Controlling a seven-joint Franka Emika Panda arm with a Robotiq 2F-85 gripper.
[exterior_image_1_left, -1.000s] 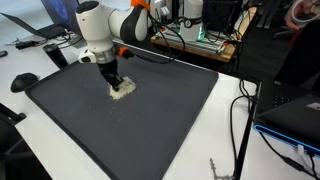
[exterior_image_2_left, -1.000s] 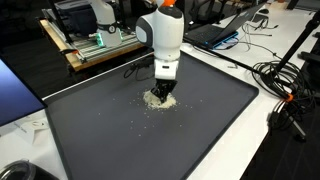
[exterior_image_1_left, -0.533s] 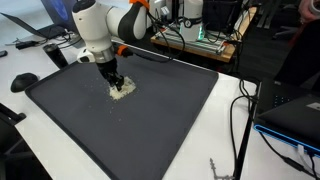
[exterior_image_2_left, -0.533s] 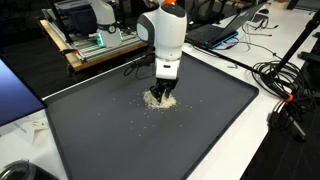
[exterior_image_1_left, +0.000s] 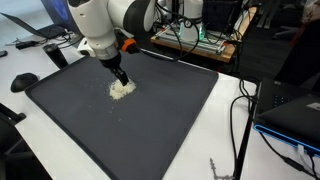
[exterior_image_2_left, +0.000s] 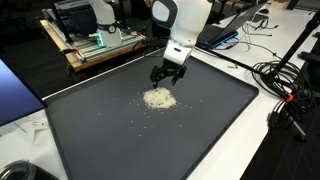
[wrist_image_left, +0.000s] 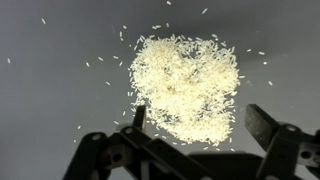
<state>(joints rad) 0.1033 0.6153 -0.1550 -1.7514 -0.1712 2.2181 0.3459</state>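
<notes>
White table (exterior_image_2_left: 248, 152) carries a large dark grey mat (exterior_image_1_left: 150, 125) that covers most of its top in both exterior views. Over the far half of the mat leans the white arm (exterior_image_1_left: 110, 15), its wrist pointing down. Its black tool (exterior_image_2_left: 165, 78) hangs just above the mat with the jaws spread wide and clear of everything; the wrist view shows both fingers apart. Right below and just beside the fingertips lies a small pale pile of rice (wrist_image_left: 185, 85) on the mat (exterior_image_2_left: 158, 98). Loose grains (wrist_image_left: 100, 62) lie scattered around the pile.
</notes>
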